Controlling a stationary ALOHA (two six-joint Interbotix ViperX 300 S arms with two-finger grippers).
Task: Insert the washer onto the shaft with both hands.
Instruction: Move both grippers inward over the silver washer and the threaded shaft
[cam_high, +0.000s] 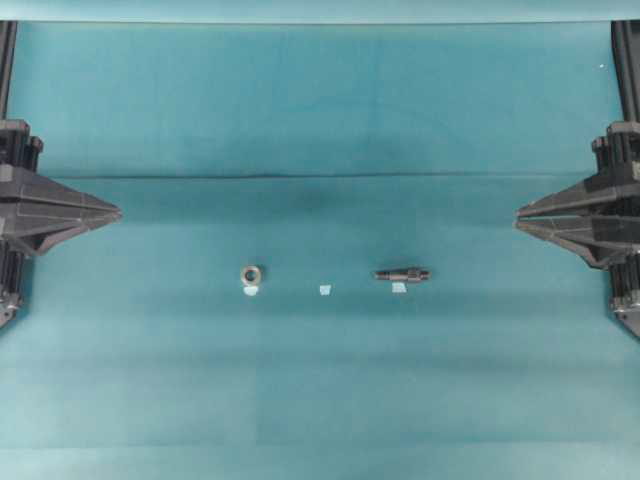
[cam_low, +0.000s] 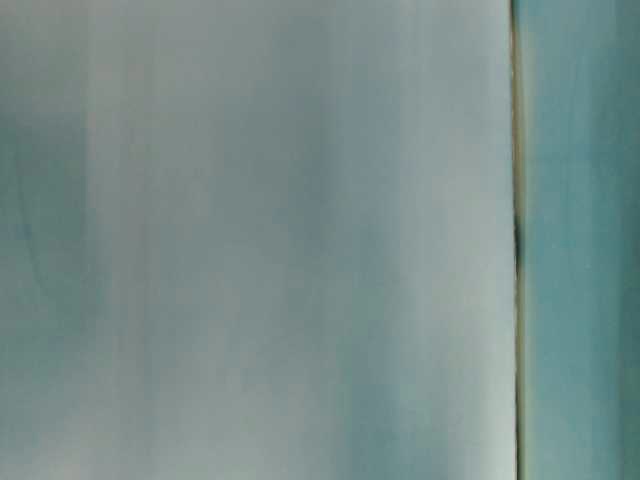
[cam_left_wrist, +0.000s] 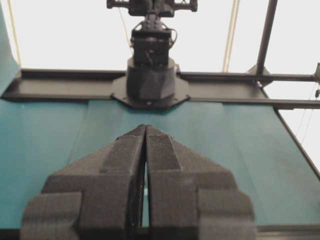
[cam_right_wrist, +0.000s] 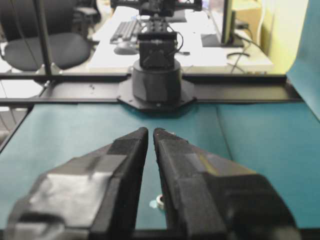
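Both black robot grippers, the left gripper (cam_high: 112, 212) and the right gripper (cam_high: 522, 214), are seen parked at opposite side edges of the teal-covered table (cam_high: 320, 110), the left's pointed fingers pressed together, the right's slightly open, and holding nothing. Between them, toward the near middle of the cloth, the small grey-tan metal washer (cam_high: 251, 273) lies well apart from the short dark stepped metal shaft (cam_high: 402, 274), each beside a pale blue tape scrap (cam_high: 325, 290). No step appears begun; opening and reaching for each part is judged next. No containers are visible.
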